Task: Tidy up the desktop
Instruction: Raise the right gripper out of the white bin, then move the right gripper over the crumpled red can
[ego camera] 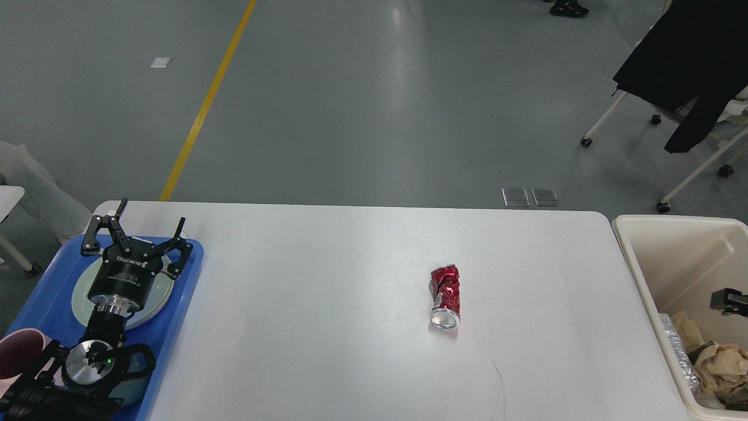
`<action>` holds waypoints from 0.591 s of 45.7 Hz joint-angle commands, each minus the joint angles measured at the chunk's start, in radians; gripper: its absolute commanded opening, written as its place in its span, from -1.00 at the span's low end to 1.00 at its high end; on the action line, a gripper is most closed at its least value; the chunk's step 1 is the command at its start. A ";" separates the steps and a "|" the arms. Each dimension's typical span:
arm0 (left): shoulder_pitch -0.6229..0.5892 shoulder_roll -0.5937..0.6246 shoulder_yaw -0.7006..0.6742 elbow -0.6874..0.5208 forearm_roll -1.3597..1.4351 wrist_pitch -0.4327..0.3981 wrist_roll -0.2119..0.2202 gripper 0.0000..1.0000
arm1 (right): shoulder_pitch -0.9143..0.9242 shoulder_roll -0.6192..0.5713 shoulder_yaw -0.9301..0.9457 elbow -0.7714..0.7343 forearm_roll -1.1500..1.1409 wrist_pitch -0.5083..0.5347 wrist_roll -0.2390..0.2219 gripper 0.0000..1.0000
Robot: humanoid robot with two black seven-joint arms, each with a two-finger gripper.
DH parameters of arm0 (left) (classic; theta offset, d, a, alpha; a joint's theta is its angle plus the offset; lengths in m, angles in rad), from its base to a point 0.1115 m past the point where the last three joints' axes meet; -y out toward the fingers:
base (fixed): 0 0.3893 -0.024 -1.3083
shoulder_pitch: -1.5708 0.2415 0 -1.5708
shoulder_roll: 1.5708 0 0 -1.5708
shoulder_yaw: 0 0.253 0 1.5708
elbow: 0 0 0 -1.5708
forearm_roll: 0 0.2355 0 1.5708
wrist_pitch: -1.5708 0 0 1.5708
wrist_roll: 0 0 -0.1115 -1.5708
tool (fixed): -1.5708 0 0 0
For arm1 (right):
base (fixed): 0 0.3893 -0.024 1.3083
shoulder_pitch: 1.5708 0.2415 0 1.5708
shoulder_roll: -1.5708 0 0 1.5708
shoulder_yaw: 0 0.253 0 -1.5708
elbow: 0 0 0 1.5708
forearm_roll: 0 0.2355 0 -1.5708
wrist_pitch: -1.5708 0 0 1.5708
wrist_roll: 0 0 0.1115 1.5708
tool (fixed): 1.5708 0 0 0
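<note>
A: How are the claws?
B: Left gripper [135, 229] is spread wide, empty, above the plate [149, 305] in the blue tray [186, 279]. Right gripper [728, 301] barely shows over the cream bin [643, 266]; I can't tell its state.
A: Next?
B: The crushed red can [446, 296] lies mid-desktop [327, 292]. I'd clamp across its body, gently.

Smooth, faintly scuffed white tabletop [350, 327] with a soft sheen. Crumpled, glossy red metal can [446, 296], bare silver end. Glossy blue plastic tray [184, 292] at left edge. Matt cream plastic bin [646, 263] beyond right edge, holding crumpled brown paper [721, 365].
</note>
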 commanded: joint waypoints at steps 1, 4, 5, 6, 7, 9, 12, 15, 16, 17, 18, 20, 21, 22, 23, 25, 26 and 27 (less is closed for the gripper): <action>0.000 0.000 0.000 0.000 0.000 0.000 0.000 0.93 | 0.305 0.005 -0.175 0.251 -0.032 0.097 -0.007 1.00; 0.000 0.000 0.000 0.000 0.000 0.000 -0.002 0.93 | 0.454 0.037 -0.247 0.363 -0.030 0.145 -0.010 1.00; 0.000 0.000 0.000 0.000 0.000 0.000 0.000 0.93 | 0.498 0.055 -0.267 0.393 -0.029 0.160 -0.010 1.00; 0.000 0.000 0.000 -0.001 0.000 0.000 0.000 0.93 | 0.543 0.076 -0.285 0.423 -0.027 0.178 -0.010 1.00; -0.002 0.000 0.001 0.000 0.000 0.000 0.000 0.93 | 0.586 0.096 -0.299 0.453 -0.024 0.201 -0.010 1.00; 0.000 0.000 0.001 0.000 0.000 0.000 0.000 0.93 | 0.665 0.138 -0.322 0.508 -0.024 0.254 -0.010 1.00; 0.000 0.000 0.001 0.000 0.000 0.000 0.000 0.93 | 0.777 0.195 -0.330 0.578 -0.020 0.333 -0.009 1.00; 0.000 0.000 0.000 0.000 0.000 0.000 0.000 0.93 | 0.954 0.258 -0.313 0.683 -0.009 0.424 -0.009 1.00; 0.000 0.000 0.001 0.000 0.000 0.000 -0.002 0.93 | 0.988 0.264 -0.309 0.720 -0.003 0.433 -0.009 1.00; 0.000 0.000 0.001 0.000 0.000 0.000 0.000 0.93 | 1.020 0.270 -0.303 0.758 0.005 0.438 -0.009 1.00; 0.000 0.000 0.000 0.000 0.000 0.000 -0.002 0.93 | 1.050 0.273 -0.296 0.797 0.014 0.438 -0.009 1.00; 0.000 0.000 0.000 0.000 0.000 0.000 -0.002 0.93 | 1.113 0.276 -0.281 0.867 0.029 0.439 -0.009 1.00; 0.000 0.000 0.000 0.000 0.000 0.000 -0.002 0.93 | 1.146 0.279 -0.272 0.897 0.037 0.439 -0.009 1.00; 0.000 0.000 0.000 0.000 0.000 0.000 -0.002 0.93 | 1.182 0.282 -0.264 0.924 0.046 0.441 -0.009 1.00; 0.000 0.000 0.000 0.000 0.000 0.000 -0.002 0.93 | 1.215 0.285 -0.258 0.950 0.055 0.441 -0.009 1.00; 0.000 0.000 0.000 0.000 0.000 0.000 0.000 0.93 | 1.270 0.294 -0.255 0.998 0.080 0.439 -0.009 1.00; 0.000 0.000 0.000 0.000 0.000 0.000 -0.002 0.93 | 1.291 0.302 -0.252 1.022 0.092 0.438 -0.009 1.00; 0.000 0.000 0.000 0.000 0.000 0.000 -0.002 0.93 | 1.311 0.310 -0.247 1.044 0.106 0.436 -0.009 1.00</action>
